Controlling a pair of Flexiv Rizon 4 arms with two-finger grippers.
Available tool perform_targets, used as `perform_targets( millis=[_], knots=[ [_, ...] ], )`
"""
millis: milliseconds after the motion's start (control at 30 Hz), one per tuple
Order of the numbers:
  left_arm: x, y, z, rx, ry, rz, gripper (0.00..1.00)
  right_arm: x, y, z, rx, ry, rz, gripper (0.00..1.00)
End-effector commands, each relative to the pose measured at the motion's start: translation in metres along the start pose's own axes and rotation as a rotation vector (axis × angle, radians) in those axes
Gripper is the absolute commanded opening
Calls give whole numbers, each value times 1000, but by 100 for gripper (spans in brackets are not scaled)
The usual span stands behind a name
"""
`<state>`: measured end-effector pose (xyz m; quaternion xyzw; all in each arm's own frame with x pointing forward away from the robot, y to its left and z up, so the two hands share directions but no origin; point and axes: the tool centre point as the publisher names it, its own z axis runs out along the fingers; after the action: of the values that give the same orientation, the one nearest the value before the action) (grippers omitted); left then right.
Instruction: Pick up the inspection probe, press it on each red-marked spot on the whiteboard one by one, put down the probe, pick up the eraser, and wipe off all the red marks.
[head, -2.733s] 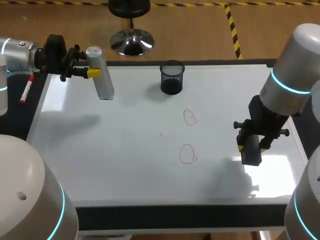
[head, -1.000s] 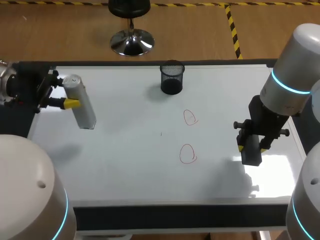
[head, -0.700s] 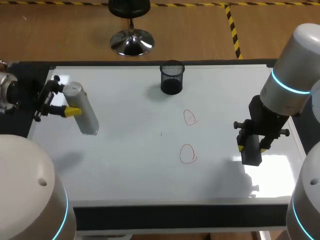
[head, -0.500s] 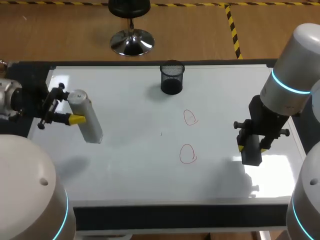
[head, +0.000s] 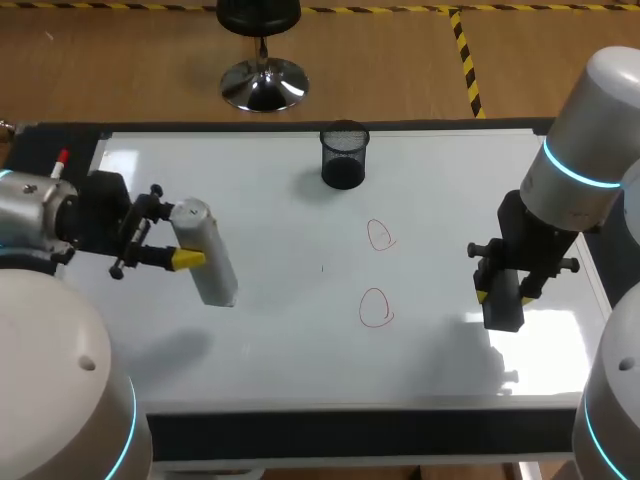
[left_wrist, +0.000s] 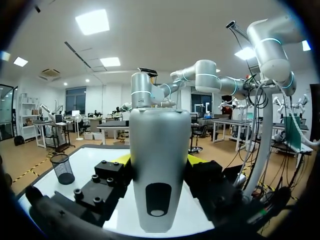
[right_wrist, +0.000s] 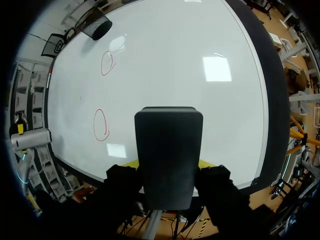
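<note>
Where left gripper (head: 176, 232) pinches it, smooth silver cylindrical probe (head: 210, 262) runs crosswise to fingers (head: 185, 260); right gripper (head: 500, 290) clamps boxy black eraser (head: 503, 308).

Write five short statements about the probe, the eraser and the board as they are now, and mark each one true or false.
1. The left gripper is shut on the silver probe. True.
2. The probe is pressing on the lower red mark. False: it is held well off toward the left arm's side, apart from both marks.
3. There are two red marks on the whiteboard. True: the lower one and the upper red mark.
4. The right gripper is empty. False: it is shut on the black eraser.
5. The mesh cup stands upright near the whiteboard's far edge. True.
</note>
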<state>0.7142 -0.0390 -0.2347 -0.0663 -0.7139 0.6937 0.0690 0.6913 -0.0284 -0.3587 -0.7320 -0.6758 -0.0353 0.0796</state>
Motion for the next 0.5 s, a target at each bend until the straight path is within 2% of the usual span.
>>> perform_targets(
  millis=[33, 300, 500],
  knots=[
    [-1, 6, 19, 11, -3, -5, 0, -1, 0, 0, -1, 2, -1, 0],
    [2, 17, 51, 10, 19, -22, 0, -1, 0, 0, -1, 2, -1, 0],
    [5, 18, 75, 12, 42, -29, 0, -1, 0, 0, -1, 2, -1, 0]
  ],
)
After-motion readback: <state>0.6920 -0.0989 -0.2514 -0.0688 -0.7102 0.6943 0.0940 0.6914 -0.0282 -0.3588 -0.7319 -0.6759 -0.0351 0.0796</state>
